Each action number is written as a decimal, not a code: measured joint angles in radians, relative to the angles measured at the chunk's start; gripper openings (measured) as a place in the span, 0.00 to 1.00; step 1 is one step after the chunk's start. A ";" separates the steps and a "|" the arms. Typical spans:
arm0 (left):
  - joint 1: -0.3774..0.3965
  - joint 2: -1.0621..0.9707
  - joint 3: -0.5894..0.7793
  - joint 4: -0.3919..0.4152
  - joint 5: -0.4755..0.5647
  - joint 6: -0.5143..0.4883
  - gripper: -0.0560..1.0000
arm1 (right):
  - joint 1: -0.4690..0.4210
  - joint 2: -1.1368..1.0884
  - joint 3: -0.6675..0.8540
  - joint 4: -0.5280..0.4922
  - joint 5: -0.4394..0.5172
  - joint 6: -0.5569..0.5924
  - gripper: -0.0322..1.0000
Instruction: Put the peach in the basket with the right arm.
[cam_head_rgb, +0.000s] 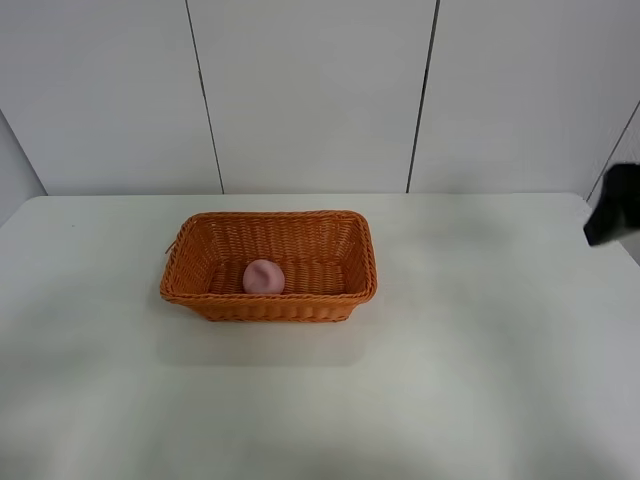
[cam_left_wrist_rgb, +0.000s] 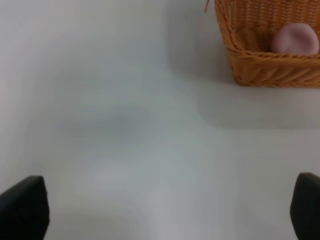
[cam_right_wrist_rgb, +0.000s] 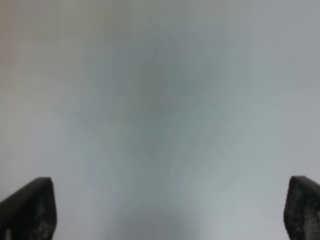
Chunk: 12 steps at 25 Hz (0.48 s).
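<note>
- The right gripper (cam_right_wrist_rgb: 170, 212) has its jaws wide apart with nothing between them, only bare white table (cam_right_wrist_rgb: 160, 100) below.
- The left gripper (cam_left_wrist_rgb: 170, 210) is spread wide and empty too.
- The peach (cam_head_rgb: 264, 277) sits inside the basket (cam_head_rgb: 200, 225), well apart from both grippers.
- The job looks done; the right arm (cam_head_rgb: 615, 205) is far off at the table's edge.

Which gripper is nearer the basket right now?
Left, probably. The left wrist view shows the basket ahead of the left gripper; the right gripper sees only table, its arm at the table's far-right edge.
</note>
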 joint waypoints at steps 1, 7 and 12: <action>0.000 0.000 0.000 0.000 0.000 0.000 0.99 | 0.000 -0.076 0.074 0.000 -0.008 -0.001 0.71; 0.000 0.000 0.000 0.000 0.000 0.000 0.99 | 0.000 -0.524 0.416 0.000 -0.173 -0.035 0.71; 0.000 0.000 0.000 0.000 0.000 0.000 0.99 | 0.000 -0.808 0.554 0.000 -0.203 -0.038 0.71</action>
